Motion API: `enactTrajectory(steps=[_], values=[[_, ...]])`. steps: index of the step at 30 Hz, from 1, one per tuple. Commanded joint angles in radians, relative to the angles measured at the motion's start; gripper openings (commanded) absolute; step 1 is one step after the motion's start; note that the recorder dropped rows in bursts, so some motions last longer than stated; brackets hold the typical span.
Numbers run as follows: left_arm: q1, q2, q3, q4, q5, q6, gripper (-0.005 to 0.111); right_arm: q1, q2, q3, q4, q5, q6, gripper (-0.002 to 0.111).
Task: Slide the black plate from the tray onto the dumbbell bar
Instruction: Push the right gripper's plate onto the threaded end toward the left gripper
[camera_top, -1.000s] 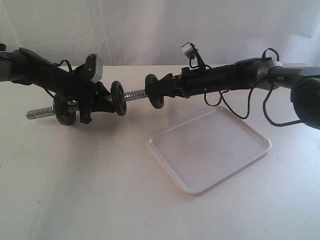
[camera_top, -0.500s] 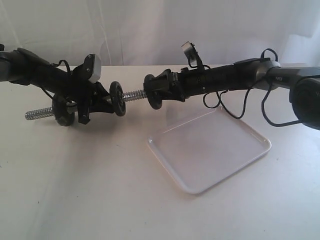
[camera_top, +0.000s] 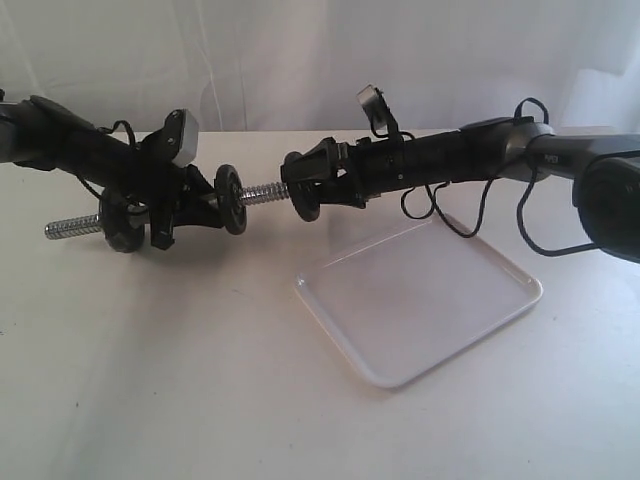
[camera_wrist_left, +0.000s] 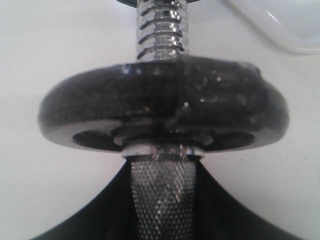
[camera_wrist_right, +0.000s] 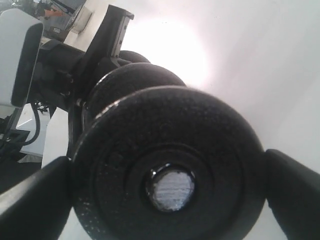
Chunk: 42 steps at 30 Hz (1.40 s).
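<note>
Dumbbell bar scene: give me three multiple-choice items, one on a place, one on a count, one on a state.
1. Where is the black plate?
A. Flat in the tray
B. At the dumbbell bar's threaded end
C. On the table

2. How many black discs does the exterior view show?
A. Three
B. One
C. Five

3. How do the left jaws stand?
A. Open above the tray
B. Shut on the tray's rim
C. Shut on the dumbbell bar

1 B: the right jaws hold it there, the bar's end showing in its hole.
2 A: two discs on the bar plus the plate.
3 C: they clamp its knurled middle.
</note>
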Motion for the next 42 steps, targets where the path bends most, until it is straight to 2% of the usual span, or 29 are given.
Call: enactTrajectory(steps=[1, 10, 20, 25, 28, 30, 32, 38, 42], values=[[-0.023, -0.117, -0.016, -0.464, 0.14, 0.022, 0.0, 0.054, -0.013, -0.005, 0.128, 0.053, -0.019, 0.0], [-0.023, -0.117, -0.016, -0.462, 0.145, 0.012, 0.0, 0.054, -0.013, -0.005, 0.205, 0.053, -0.134, 0.0], [-0.023, -0.117, -0.016, -0.379, 0.115, 0.002, 0.001, 0.054, -0.013, -0.005, 0.209, 0.053, -0.149, 0.0], [-0.025, -0.117, -0.016, -0.328, 0.109, -0.011, 0.018, 0.054, -0.013, -0.005, 0.209, 0.053, -0.149, 0.0], [-0.025, -0.117, -0.016, -0.328, 0.109, -0.011, 0.022, 0.054, -0.013, -0.005, 0.209, 0.053, -0.147, 0.0], [-0.025, -0.117, -0.016, -0.332, 0.107, -0.011, 0.016, 0.054, -0.013, -0.005, 0.207, 0.053, -0.147, 0.0], [-0.025, -0.117, -0.016, -0.332, 0.109, -0.008, 0.0, 0.058, -0.013, -0.005, 0.199, 0.053, -0.144, 0.0], [-0.025, -0.117, -0.016, -0.363, 0.114, 0.011, 0.0, 0.07, -0.013, -0.005, 0.194, 0.053, -0.138, 0.002], [-0.025, -0.117, -0.016, -0.379, 0.115, 0.015, 0.0, 0.074, -0.013, -0.005, 0.194, 0.053, -0.141, 0.015]])
